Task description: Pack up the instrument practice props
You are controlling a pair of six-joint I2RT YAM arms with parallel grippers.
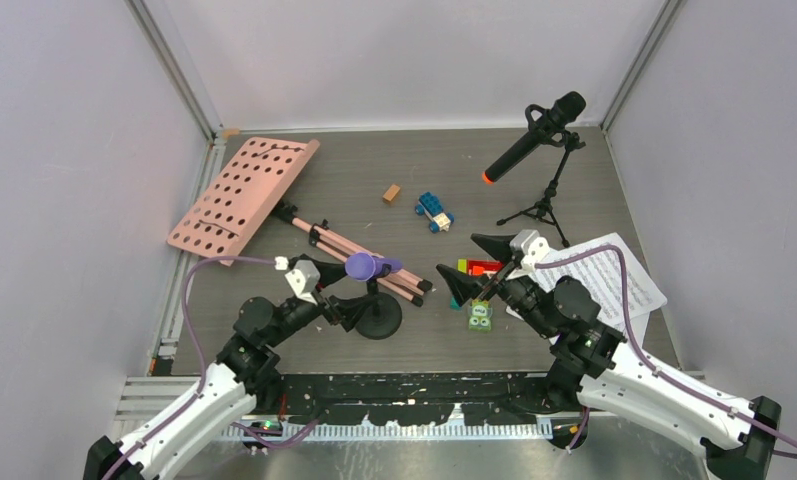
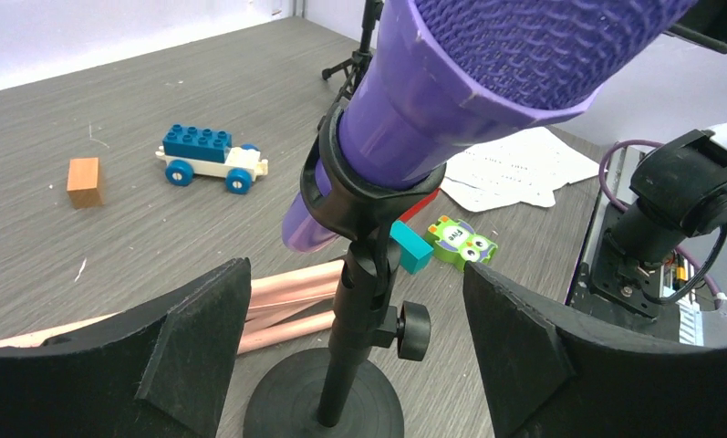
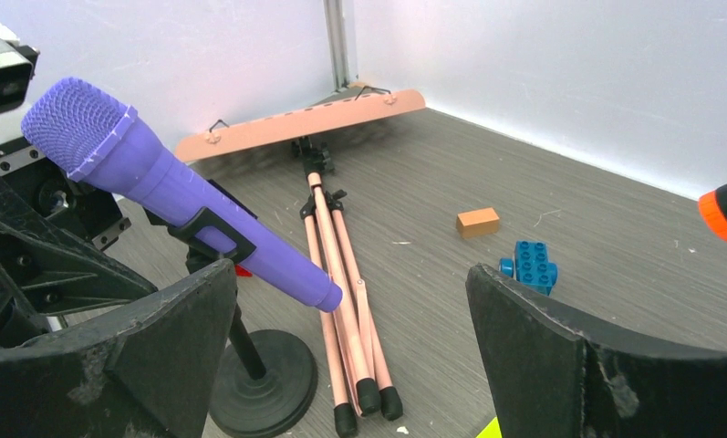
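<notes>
Both open, left gripper (image 1: 346, 292) and right gripper (image 1: 456, 253) flank the purple-headed microphone (image 1: 372, 266).

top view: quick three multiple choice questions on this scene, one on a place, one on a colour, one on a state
1. Where is the purple microphone?
A. lying on the paper sheets
B. clipped in a round-based stand
C. on top of the blue toy car

2. What colour is the tip of the black microphone?
A. orange
B. green
C. white

3. How is the pink sheet-music holder?
A. standing upright on spread legs
B. packed in a box
C. lying down, legs folded together

Answers:
1 B, the stand's clip grips its handle above the round base.
2 A, its lower end shows an orange ring.
3 C, the perforated plate is down near the left wall and the legs lie side by side.
</notes>
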